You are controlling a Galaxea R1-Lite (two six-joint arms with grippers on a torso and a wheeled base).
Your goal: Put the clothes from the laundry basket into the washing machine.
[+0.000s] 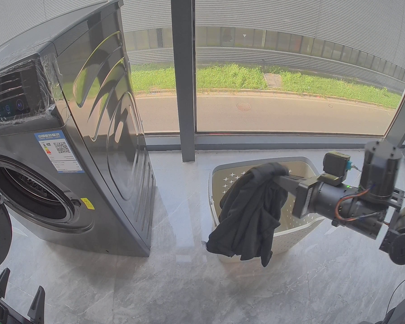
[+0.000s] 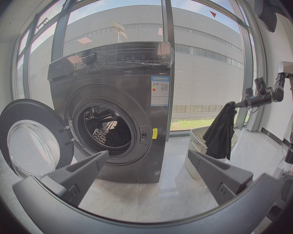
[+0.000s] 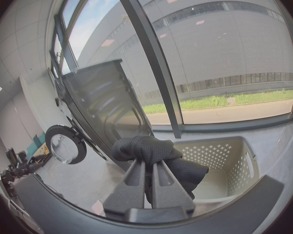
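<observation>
Nearest, the left tool point(image 1: 19, 293), jaws wide and empty, sits low before the washing machine point(image 1: 99, 113), whose round door point(image 2: 32, 143) stands open. Bare marble floor point(image 1: 184, 284) separates the machine from the white laundry basket point(image 1: 297, 237). The right tool point(image 3: 148, 163), pinched on a dark garment point(image 1: 249, 212), holds it hanging over the basket's machine-side rim. Machine front: energy label with QR code point(image 1: 58, 151), yellow sticker point(image 1: 87, 203); print illegible. Behind, a window post point(image 1: 183, 68).

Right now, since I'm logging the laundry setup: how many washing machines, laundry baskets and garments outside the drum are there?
Washing machine: 1
Laundry basket: 1
Dark garment, held by the right gripper: 1
Total: 3
</observation>
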